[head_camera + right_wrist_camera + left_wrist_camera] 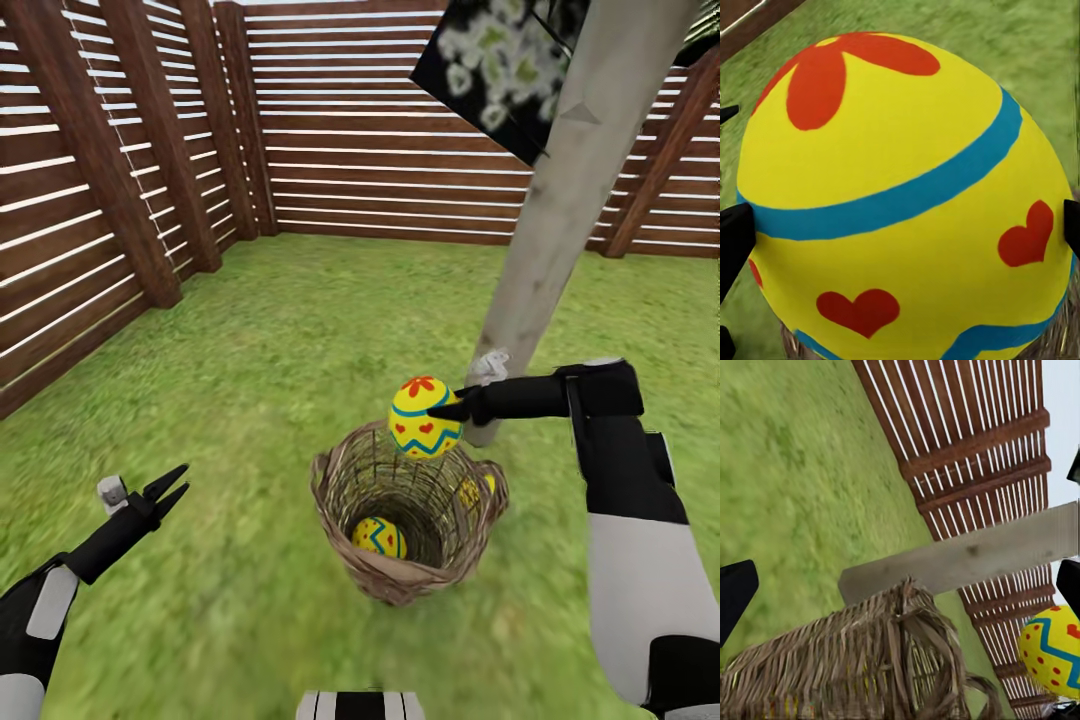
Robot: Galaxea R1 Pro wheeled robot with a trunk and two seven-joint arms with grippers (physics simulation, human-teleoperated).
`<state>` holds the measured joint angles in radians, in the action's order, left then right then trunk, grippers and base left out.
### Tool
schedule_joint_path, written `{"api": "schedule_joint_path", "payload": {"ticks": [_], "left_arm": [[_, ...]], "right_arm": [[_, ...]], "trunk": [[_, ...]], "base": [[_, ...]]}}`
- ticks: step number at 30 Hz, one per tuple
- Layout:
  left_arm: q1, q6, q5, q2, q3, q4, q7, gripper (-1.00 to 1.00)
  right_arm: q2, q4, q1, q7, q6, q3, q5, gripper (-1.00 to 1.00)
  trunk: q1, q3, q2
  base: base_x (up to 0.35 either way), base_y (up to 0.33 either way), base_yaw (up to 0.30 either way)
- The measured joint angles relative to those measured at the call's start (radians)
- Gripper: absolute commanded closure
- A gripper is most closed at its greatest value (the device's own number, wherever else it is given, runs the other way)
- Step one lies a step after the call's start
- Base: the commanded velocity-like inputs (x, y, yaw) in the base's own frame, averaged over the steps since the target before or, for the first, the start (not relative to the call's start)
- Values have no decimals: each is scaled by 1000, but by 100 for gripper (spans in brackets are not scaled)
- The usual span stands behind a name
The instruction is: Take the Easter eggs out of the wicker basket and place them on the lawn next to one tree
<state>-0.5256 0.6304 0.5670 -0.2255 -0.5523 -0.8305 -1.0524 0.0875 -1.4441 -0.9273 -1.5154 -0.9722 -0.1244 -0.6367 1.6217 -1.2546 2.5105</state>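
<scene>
Head view: our right gripper [452, 408] clamped one Easter egg [424, 416] above the wicker basket [400, 580].

We saw the tree [570, 210] rising just behind, with a slatted fence [130, 180] around the lawn [250, 350]. A second egg [378, 537] lay inside the basket. Our left gripper [168, 489] hung spread and empty. Right wrist view showed the egg's red hearts.

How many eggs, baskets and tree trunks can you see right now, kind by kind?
Easter eggs: 3 (one held by the right tool, one at the basket's bottom, one seen through the weave)
Wicker basket: 1
Tree trunk: 1
Total: 5
</scene>
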Motion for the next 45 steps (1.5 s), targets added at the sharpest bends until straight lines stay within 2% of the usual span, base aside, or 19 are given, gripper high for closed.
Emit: {"api": "schedule_joint_path", "payload": {"ticks": [2, 11, 14, 17, 19, 20, 22, 25, 28, 30, 31, 32, 33, 36, 38, 41, 43, 44, 45], "left_arm": [[0, 1, 0, 1, 1, 0, 0, -100], [0, 0, 0, 2, 1, 0, 2, -100], [0, -1, -1, 1, 1, 1, 3, -100], [0, -2, -2, 1, 1, 1, 3, -100], [0, -3, -2, 1, 1, 1, 3, -100], [0, -3, -2, 1, 0, 1, 3, -100], [0, -3, -2, 2, 0, 1, 3, -100], [0, -3, -2, 2, -1, 1, 3, -100], [0, -5, -1, 2, -1, 1, 3, -100], [0, -5, -2, 3, -1, 2, 3, -100], [0, -5, -2, 3, -1, 1, 3, -100], [0, -5, -2, 3, -1, 2, 3, -100], [0, -5, -2, 3, -1, 2, 3, -100], [0, -5, -2, 3, -1, 2, 3, -100], [0, -5, -2, 3, -1, 13, 3, -100], [0, -5, -2, 3, -1, 18, 3, -100], [0, -5, -2, 3, -1, 19, 3, -100], [0, -5, -2, 3, -1, 19, 3, -100], [0, -6, -2, 3, -1, 20, 3, -100]], "right_arm": [[-1, 0, 0, 0, 0, -26, 2, 100], [4, 0, 0, -45, 0, -65, 2, 100], [6, 0, 0, -45, 1, -207, 2, 100], [24, -1, 0, -45, 0, -382, 8, 100], [37, -1, 0, -45, -2, -443, 86, 100], [57, -1, 0, -45, -4, -453, 129, 100], [68, 0, 0, -45, -4, -458, 149, 100], [71, 2, 1, -46, -2, -479, 163, 100], [72, 5, 1, -45, 8, -473, 162, 100], [72, 9, 15, -45, 22, -492, 138, 100], [72, 11, 38, 15, 45, -528, 123, 100], [72, 11, 53, 176, 74, -539, 116, 100], [73, 11, 60, 267, 105, -562, 104, 100], [102, 11, 66, 297, 123, -616, 103, 100], [119, 11, 70, 300, 124, -623, 104, 100], [120, 18, 90, 310, 132, -624, 92, 100], [114, 69, 110, 390, 234, -622, 2, 100], [112, 135, 113, 483, 332, -620, -40, 100], [111, 217, 114, 577, 408, -615, -54, 100]], "trunk": [[0, 0, 0], [0, 0, 0], [0, 0, 0], [-1, 0, 0], [-1, 0, 0], [-1, 0, 0], [-1, 0, 0], [-1, 0, 0], [-1, 0, 0], [-1, 0, 0], [0, 0, 0], [-1, 0, 0], [-1, 0, 0], [-1, 0, 0], [-1, 0, 0], [-1, 0, 0], [-1, 0, 0], [0, 0, 0], [0, 0, 0]], "base": [[-339, 0, 0], [-339, -16, 0], [-239, -226, 0], [-39, -320, 0], [22, -314, 0], [70, -220, 0], [82, -157, 0], [46, -85, 0], [4, -9, 0], [0, 0, 0], [0, 0, 0], [0, 0, 0], [0, 0, 0], [0, 0, 0], [0, 0, 0], [0, 0, 0], [0, 0, 0], [0, 0, 0], [0, 0, 0]]}}
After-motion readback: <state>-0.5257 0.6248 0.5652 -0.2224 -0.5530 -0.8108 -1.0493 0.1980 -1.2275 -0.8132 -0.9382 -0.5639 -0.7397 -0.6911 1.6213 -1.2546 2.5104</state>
